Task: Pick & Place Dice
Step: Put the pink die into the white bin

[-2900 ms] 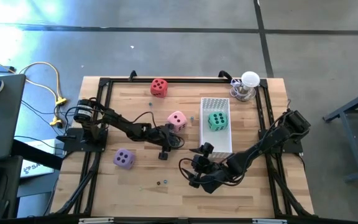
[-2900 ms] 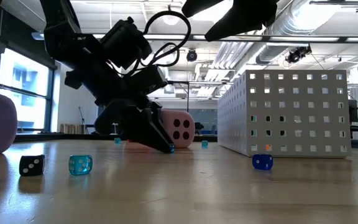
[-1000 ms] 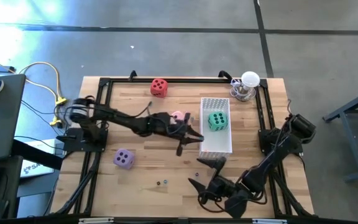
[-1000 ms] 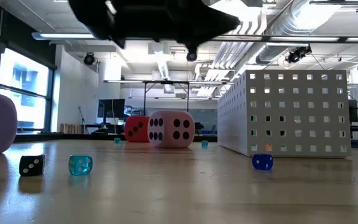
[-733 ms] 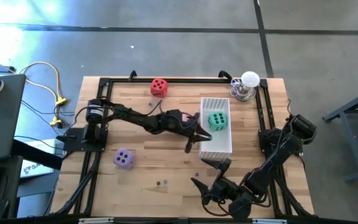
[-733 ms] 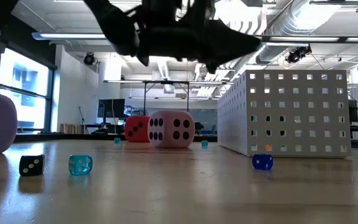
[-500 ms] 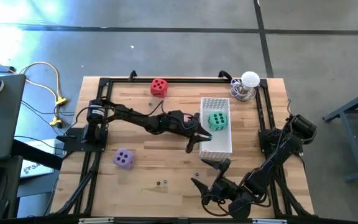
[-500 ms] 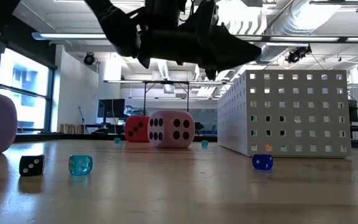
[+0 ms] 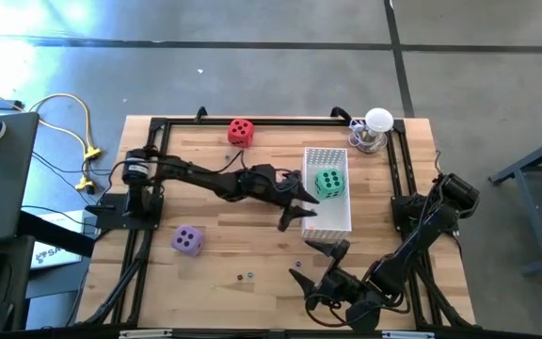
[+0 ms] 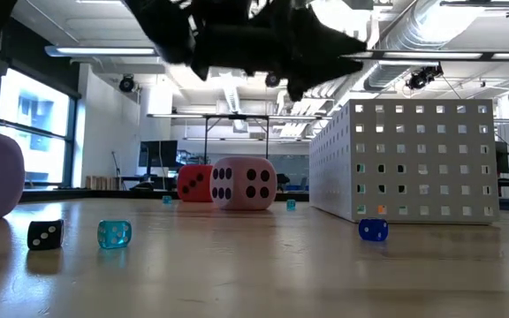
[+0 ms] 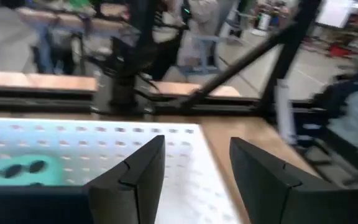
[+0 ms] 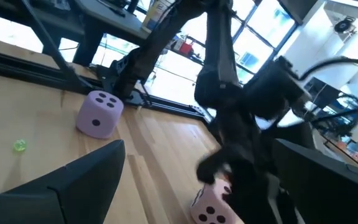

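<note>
Step in hand: by my reading, moving the dice into the white box (image 9: 328,218), one at a time.
Left claw (image 9: 295,215): hangs in the air over the box's left wall, fingers (image 11: 129,176) part-way apart with nothing between them.
Right claw (image 9: 314,265): waits near the desk's near edge, spread wide and empty.
Green die (image 9: 327,183): already inside the box, toward its far end.
Pink die (image 10: 244,183): on the desk (image 9: 215,273) just left of the box, free of both claws; from above the left arm covers it.
Red die (image 9: 241,131): on the desk by the far edge, well apart from the box.
Purple die (image 9: 187,240): on the desk at the near left, well apart from the box.
Progress: the green die and two small ones in, the rest out.
Risk, empty trip: the left claw is at the box with nothing to drop, so the pink die would need another pick.
Risk, collision: a low reach back for the pink die could clip the box wall and shove the box.
Risk, soft grip: a shallow pinch on a squashy cube may let it slip out mid-carry.
Risk, small dice (image 10: 114,233): they could roll underfoot or be nudged.
</note>
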Motion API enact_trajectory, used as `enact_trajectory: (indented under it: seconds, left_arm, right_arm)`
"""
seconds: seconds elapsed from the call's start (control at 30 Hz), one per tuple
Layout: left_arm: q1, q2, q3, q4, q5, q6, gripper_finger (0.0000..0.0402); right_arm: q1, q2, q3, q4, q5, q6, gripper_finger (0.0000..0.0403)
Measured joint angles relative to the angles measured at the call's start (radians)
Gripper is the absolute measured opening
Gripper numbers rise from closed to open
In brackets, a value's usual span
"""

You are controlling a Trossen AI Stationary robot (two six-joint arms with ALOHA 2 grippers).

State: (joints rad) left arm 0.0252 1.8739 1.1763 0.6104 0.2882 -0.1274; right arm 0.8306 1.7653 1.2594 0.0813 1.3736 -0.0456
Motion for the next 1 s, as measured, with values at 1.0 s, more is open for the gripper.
enact_trajectory:
  seconds: [1.0]
  left_arm:
    - [-0.210, -1.017, -0.249, -1.362, -0.542, -0.134, 0.0174]
  right_arm:
    - [-0.212, 0.000, 0.000, 0.130, -0.963, 0.044, 0.0398]
